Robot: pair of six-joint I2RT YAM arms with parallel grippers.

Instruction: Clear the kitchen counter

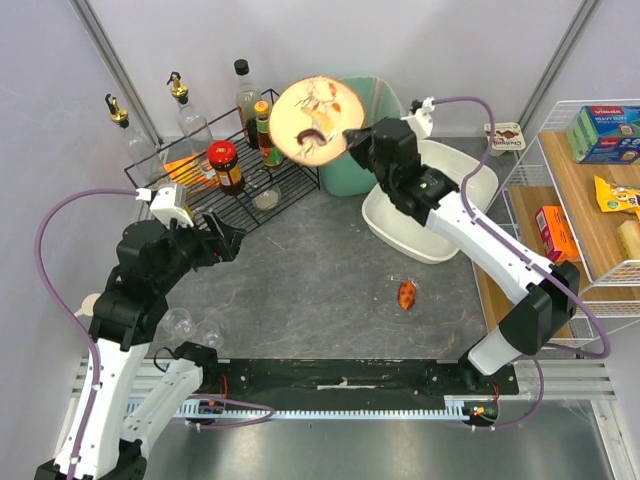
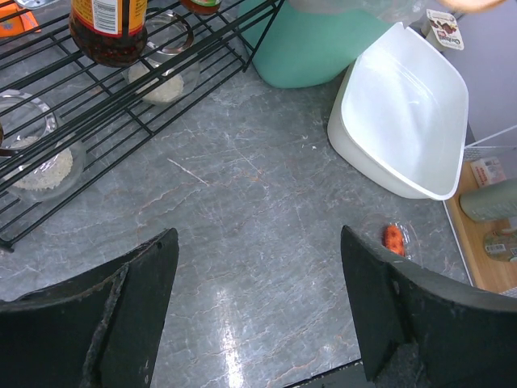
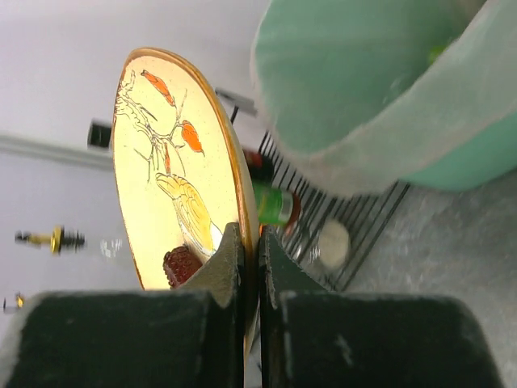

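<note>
While the top view only puts the right jaws at the edge of a round cream plate (image 1: 315,118) with a painted bird on a branch and a brown rim, the right wrist view settles it. The jaws are pressed together on the plate's rim, and the plate is on edge in the air at 12 o'clock. The left jaws are spread wide with nothing between them, at 9 o'clock over bare counter.

The dark grey mottled stone-pattern kitchen counter (image 1: 310,260) fills the middle of the top view.
- 10-11 o'clock: black wire rack (image 1: 250,180) holding a red-lidded jar of dark sauce (image 1: 224,165) and glass bottles.
- 12 o'clock: teal plastic bin (image 1: 345,170). The right wrist view shows its translucent liner.
- 1-2 o'clock: white oval plastic tub (image 1: 395,225), nothing visible inside it in the left wrist view.
- 4 o'clock: small clear dish with an orange piece (image 1: 405,295).

The left wrist view shows two clear glass bowls of white powder (image 2: 36,162) by the rack's wires. The top view shows the light wooden shelf with a white wire frame (image 1: 590,200) at 3 o'clock, stacked with boxes and packets.

The room has pale grey wall panels, with an aluminium rail at 6 o'clock under the arm bases.

A green box (image 1: 605,135) on the shelf has a red logo, but its text is too small to read. The jar label is cut off and unreadable.
</note>
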